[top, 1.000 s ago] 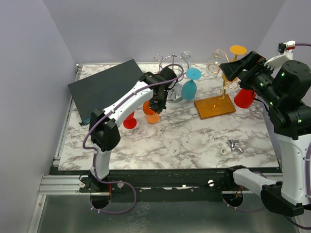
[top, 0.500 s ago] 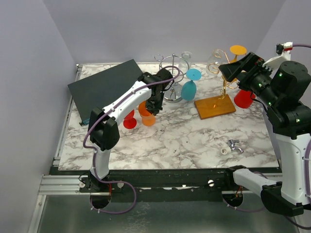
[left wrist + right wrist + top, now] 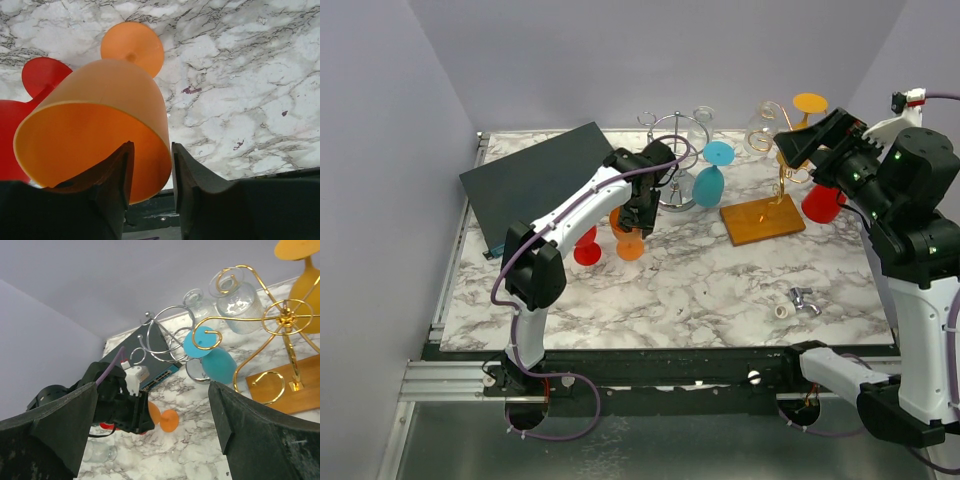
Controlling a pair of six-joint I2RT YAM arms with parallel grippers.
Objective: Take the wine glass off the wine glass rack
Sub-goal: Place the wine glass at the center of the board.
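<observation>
Letting go of the orange wine glass (image 3: 100,115) on the marble table (image 3: 240,75)

It rests off the wire rack (image 3: 682,118), just beside the red glass (image 3: 30,100). My left gripper (image 3: 151,146), pinched a second ago, now stands parted astride its rim. Whether either pad touches it, I cannot tell. From above my gripper hides part of the bowl. My right gripper (image 3: 152,385) hangs spread wide, empty.
</observation>
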